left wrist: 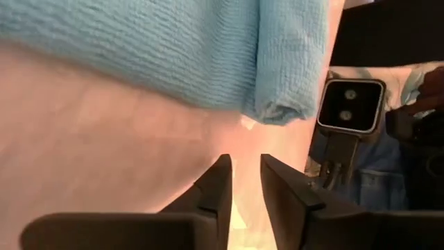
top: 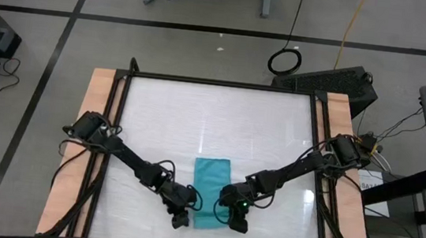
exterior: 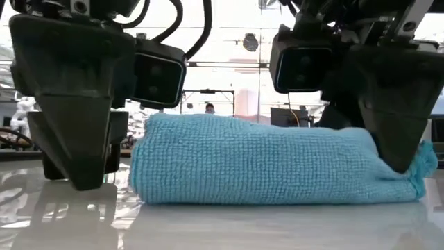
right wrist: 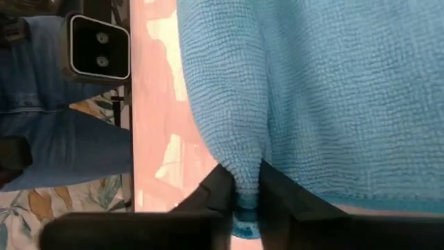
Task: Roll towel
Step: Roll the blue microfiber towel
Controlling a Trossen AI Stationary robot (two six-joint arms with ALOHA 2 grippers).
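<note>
While the right tool [right wrist: 244, 201] pinches the towel [top: 209, 190] at its near corner, the left tool [left wrist: 244, 182] stands just off it, slightly parted and empty; on the bench [top: 275, 133], regrip that end, then roll evenly.

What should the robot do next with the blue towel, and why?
Probably the left gripper should close back in on its end of the towel. Its fingers are slightly apart with nothing between them, beside the rolled near end, while the right gripper has the other end's edge pinched between its fingers. With both ends held, the roll could likely go on evenly over the flat part.
</note>
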